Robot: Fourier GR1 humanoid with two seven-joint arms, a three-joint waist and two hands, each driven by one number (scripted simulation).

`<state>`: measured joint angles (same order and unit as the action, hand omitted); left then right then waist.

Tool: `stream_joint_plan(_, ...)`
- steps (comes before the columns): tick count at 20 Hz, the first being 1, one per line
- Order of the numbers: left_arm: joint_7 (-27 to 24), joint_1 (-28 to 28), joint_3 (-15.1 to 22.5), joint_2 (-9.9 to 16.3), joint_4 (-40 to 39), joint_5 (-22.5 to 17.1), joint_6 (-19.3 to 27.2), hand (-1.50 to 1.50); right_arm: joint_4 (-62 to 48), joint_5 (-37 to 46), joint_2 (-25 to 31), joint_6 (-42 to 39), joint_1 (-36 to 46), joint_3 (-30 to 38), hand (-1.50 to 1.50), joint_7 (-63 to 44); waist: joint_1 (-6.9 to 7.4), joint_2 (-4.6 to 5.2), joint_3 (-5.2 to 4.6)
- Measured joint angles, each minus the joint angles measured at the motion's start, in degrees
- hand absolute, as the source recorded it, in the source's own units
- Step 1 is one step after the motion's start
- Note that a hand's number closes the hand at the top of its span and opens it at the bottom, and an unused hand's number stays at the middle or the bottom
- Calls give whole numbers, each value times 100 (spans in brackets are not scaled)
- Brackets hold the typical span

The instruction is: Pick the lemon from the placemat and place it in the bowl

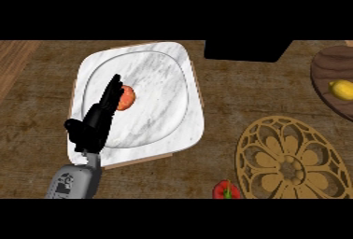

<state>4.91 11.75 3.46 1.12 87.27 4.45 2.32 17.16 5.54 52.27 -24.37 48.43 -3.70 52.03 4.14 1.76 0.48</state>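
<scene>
At the tabletop's [207, 121] near edge a small red fruit with a green stem [226, 190] lies just left of an ornate tan placemat [293, 161] with a cut-out flower pattern. Only the left hand [96, 122] shows, rising from the near-left corner with fingers straight and close together, holding nothing, laid over a white marbled bowl [162, 93] that sits toward the left side. Its fingertips rest beside an orange-red round fruit [126, 98] inside that bowl; contact cannot be told. The right hand is out of view. The lemon [342, 89] lies well apart, at the far-right edge on a dark wooden board [329, 79], its long axis roughly near to far. Judging by this, the lemon lies far right of the left hand, so the right arm seems better suited to reach it.
</scene>
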Motion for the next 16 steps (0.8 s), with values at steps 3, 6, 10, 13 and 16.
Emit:
stream_joint_plan(3, -6, -2, -6, 9, 10, -14, -17, 0, -84, -209, 121, -293, 57, 91, -150, -250, 5, 11, 5)
stream_joint_plan(6, -36, -44, -8, 8, 24, -10, -10, 0, -106, -382, 213, -592, 55, 136, -150, -505, -3, 15, 12)
stream_joint_plan(10, -19, -21, -55, 34, 26, -47, -26, 0, -45, -575, 284, -876, -10, 163, -150, -765, -32, 29, 25)
stream_joint_plan(13, -25, -22, -34, 4, 19, -43, -16, 0, 48, -706, 294, -1035, -65, 163, -150, -937, -45, 42, 35)
stream_joint_plan(16, -15, -8, -48, 23, 28, -52, -30, 0, 197, -799, 314, -1155, -152, 123, -150, -1058, -59, 41, 41)
